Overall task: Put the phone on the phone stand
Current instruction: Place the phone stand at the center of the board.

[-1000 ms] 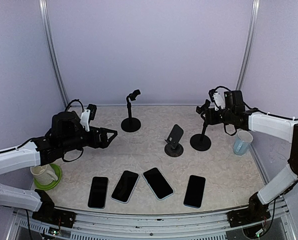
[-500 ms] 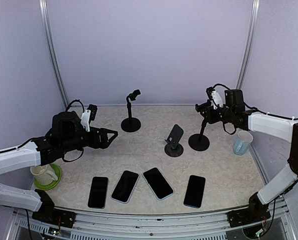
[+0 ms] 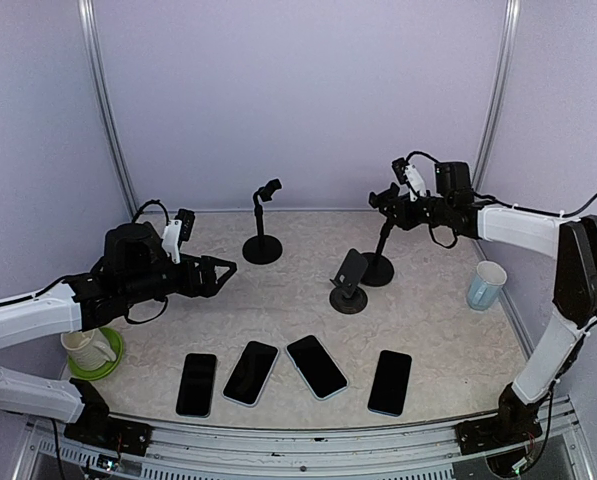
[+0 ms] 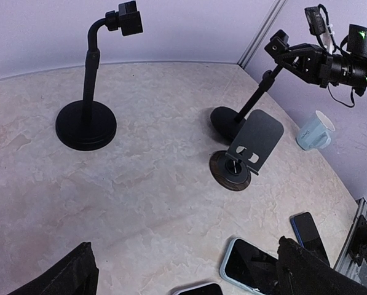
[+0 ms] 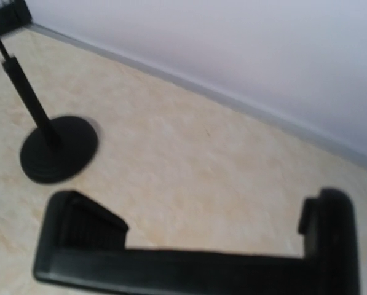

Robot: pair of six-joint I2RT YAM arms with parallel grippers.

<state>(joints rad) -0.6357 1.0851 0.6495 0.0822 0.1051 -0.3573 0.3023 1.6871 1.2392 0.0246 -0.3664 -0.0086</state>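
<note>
The right gripper [image 3: 391,198] is pinched on the clamp head of a tall black pole phone stand with a round base [image 3: 376,270], holding it tilted. Its base is tilted off the table, just behind a short black stand with a slanted plate [image 3: 350,279]. The right wrist view shows that clamp head, blurred and close, as a black bracket. The gripper's own fingers are not visible there.

The left gripper [image 3: 221,271] hovers over the left side of the pale marbled table [image 3: 278,310], its fingers [image 4: 72,276] spread wide and holding nothing. A second tall black pole stand [image 3: 263,228] stands upright near the back wall.

The row of four dark flat phones [image 3: 316,366] lies along the near edge, untouched and well apart from both grippers.

The step in hand looks like positioning the stand, with no phone lifted yet. The next move would be to set the stand upright and let go. One arm must then reach down to a phone.
</note>
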